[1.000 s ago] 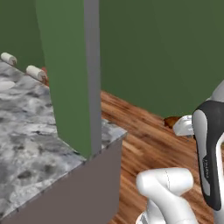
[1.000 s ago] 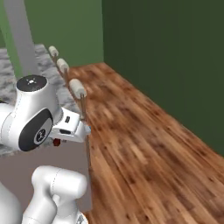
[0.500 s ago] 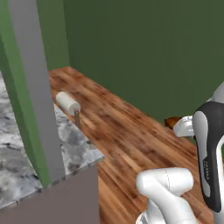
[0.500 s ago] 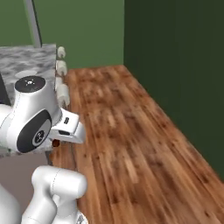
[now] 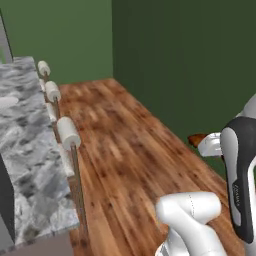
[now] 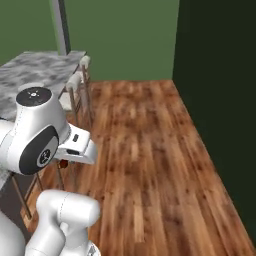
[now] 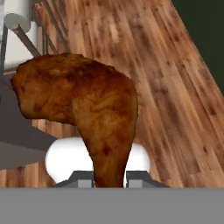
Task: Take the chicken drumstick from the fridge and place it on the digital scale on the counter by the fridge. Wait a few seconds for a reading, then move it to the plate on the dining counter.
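The chicken drumstick is reddish-brown, and in the hand view it stands up large between my gripper's two dark tips, which are shut on its narrow end. In the left base view a brown bit of the drumstick pokes out beside the white hand at the right. In the right base view a reddish bit of it shows under the hand. The dining counter is the marbled slab at the left, also seen in the right base view. A pale flat shape lies on it at the far left; I cannot tell whether it is the plate. The fridge and the digital scale are out of view.
Wooden stools with white cushions line the slab's floor side. Wood floor runs between the stools and dark green walls. A grey post rises behind the slab.
The whole scene has swung across both base views as the base turned; the green and grey pillar has moved to the left edge of the left view. The drumstick stays in the shut gripper.
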